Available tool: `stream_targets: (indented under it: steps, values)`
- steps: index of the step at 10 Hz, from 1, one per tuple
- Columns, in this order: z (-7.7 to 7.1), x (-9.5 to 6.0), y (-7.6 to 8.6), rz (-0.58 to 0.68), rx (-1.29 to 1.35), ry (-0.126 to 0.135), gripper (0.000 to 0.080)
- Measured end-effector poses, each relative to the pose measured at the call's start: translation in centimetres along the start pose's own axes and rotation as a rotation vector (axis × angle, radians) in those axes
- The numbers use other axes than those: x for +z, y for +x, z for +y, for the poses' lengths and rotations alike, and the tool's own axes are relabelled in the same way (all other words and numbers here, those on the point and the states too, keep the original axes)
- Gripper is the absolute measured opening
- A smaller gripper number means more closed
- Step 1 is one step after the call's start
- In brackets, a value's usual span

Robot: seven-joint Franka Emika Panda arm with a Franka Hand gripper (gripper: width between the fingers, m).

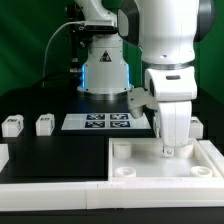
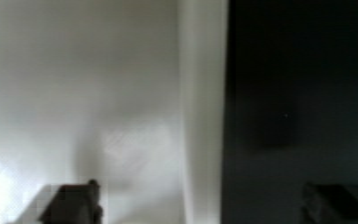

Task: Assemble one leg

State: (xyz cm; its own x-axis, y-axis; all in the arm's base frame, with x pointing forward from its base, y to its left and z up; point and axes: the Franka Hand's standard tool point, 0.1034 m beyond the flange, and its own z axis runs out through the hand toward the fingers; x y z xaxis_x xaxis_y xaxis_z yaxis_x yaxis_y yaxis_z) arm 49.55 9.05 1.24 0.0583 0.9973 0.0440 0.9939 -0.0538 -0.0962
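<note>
**Tool low over the tabletop rim, legs not yet picked up**

- Tool (image 1: pixel 168 152) is down at the far rim of the large white square tray-like plastic tabletop (image 1: pixel 160 178), close to one corner socket.
- Wrist view: the two dark fingers (image 2: pixel 69 205) are spread wide, so the tool (image 2: pixel 208 205) is released and grasps nothing. Between them are the pale tabletop (image 2: pixel 87 100), a brighter raised strip that I take for its rim, and then the black desk (image 2: pixel 300 100). Contact with the rim cannot be told.
- Two small white plastic rectangular posts with tags stand on the black desk (image 1: pixel 60 140), well apart from the tool. The nearer leg (image 1: pixel 45 123) and the farther leg (image 1: pixel 12 125) are both beyond the thin flat white marker board (image 1: pixel 105 122) from it.
- A third small white block (image 1: pixel 197 127) sits just beside the tool on its other side, half hidden. It is probably another leg.

Judgement: the task is at an early stage, with the tabletop being positioned and no leg in hand.

To do it well:
- Straddle the rim squarely and close fully before moving the tabletop, so it does not twist.
- Lift clear of the rim before travelling to a leg.
- Take the leg by its flat sides and hold it upright.
- Line the leg up over the socket before lowering. A tilted entry is likely to jam.
</note>
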Motion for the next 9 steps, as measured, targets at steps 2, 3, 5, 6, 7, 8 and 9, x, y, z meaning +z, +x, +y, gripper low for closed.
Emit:
stream_targets:
  steps: [2, 3, 5, 6, 7, 8, 9]
  values:
    - [-0.01, 0.04, -0.05, 0.000, 0.001, 0.001, 0.0641]
    - [-0.02, 0.06, -0.07, 0.000, 0.001, 0.001, 0.0641]
    - [-0.02, 0.07, -0.10, 0.000, 0.002, 0.001, 0.0649]
    - [-0.02, 0.08, -0.13, 0.000, 0.003, 0.002, 0.0649]
    - [-0.02, 0.09, -0.15, 0.000, 0.003, 0.002, 0.0649]
    - [-0.06, -0.03, -0.15, 0.000, 0.010, 0.000, 0.0649]
    - [-0.32, -0.67, -0.11, -0.003, 0.029, -0.006, 0.0649]
